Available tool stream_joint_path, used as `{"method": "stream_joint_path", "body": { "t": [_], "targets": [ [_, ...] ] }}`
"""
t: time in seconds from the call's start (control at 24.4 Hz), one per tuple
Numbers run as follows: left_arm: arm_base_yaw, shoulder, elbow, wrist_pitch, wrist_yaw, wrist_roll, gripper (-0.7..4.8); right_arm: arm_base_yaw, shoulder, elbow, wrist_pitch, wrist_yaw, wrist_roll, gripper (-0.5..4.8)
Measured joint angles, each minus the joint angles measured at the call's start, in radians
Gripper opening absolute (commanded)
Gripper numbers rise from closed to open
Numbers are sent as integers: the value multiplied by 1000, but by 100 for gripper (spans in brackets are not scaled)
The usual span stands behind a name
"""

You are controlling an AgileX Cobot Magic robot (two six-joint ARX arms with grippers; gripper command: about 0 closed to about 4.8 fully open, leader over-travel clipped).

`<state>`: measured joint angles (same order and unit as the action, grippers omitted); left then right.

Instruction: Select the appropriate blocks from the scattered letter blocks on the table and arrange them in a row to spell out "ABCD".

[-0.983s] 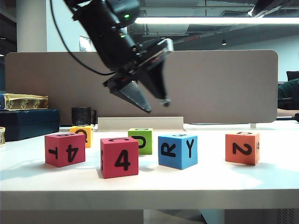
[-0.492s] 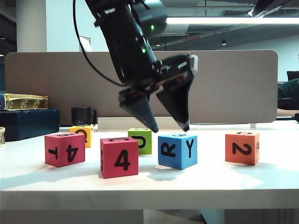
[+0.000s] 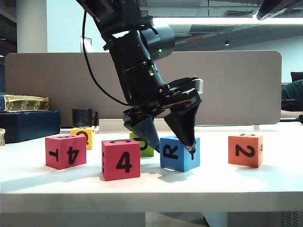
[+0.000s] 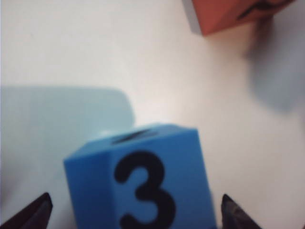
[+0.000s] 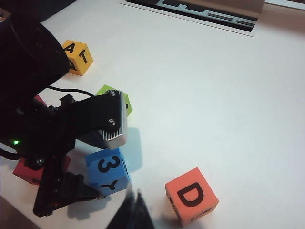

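My left gripper [image 3: 171, 143] stands open, its fingers on either side of the blue cube [image 3: 179, 160] with R and Y; neither finger visibly touches it. In the left wrist view the same blue cube [image 4: 143, 176] shows a 3 between the wide-apart jaws of the left gripper [image 4: 134, 217]. On the table [image 3: 151, 182] also stand a pink-red cube with 4 and T [image 3: 66, 151], a pink-red cube with 4 and C [image 3: 121, 160], a yellow cube [image 3: 83, 136] showing A [image 5: 76, 56], and an orange cube with 2 [image 3: 245, 149] and D [image 5: 190, 195]. My right gripper [image 5: 136, 196] hangs shut and empty high above the table.
A lime-green cube [image 3: 136, 137] sits half hidden behind the left finger. At the back left are a dark box [image 3: 28, 124] and a black mug [image 3: 83, 117]. A white strip [image 3: 142, 125] and a beige partition [image 3: 236, 85] close the far side.
My left gripper has opened wide, swung to the right and come down from above the cubes until its fingers straddle the blue cube. The cubes have not moved.
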<state>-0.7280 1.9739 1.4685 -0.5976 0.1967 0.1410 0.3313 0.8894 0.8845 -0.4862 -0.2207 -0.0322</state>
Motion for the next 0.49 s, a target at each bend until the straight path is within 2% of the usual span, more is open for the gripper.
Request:
{"method": "stream_joint_path", "body": {
  "t": [0.04, 0.08, 0.16, 0.49],
  "targets": [
    [0, 0, 0, 17, 0, 0, 423, 0, 0, 0, 0, 0, 0, -1],
    [0, 0, 0, 31, 0, -1, 355, 0, 0, 0, 0, 0, 0, -1],
    [0, 0, 0, 58, 0, -3, 300, 0, 0, 0, -1, 0, 0, -1],
    [0, 0, 0, 56, 0, -3, 295, 0, 0, 0, -1, 0, 0, -1]
  ]
}}
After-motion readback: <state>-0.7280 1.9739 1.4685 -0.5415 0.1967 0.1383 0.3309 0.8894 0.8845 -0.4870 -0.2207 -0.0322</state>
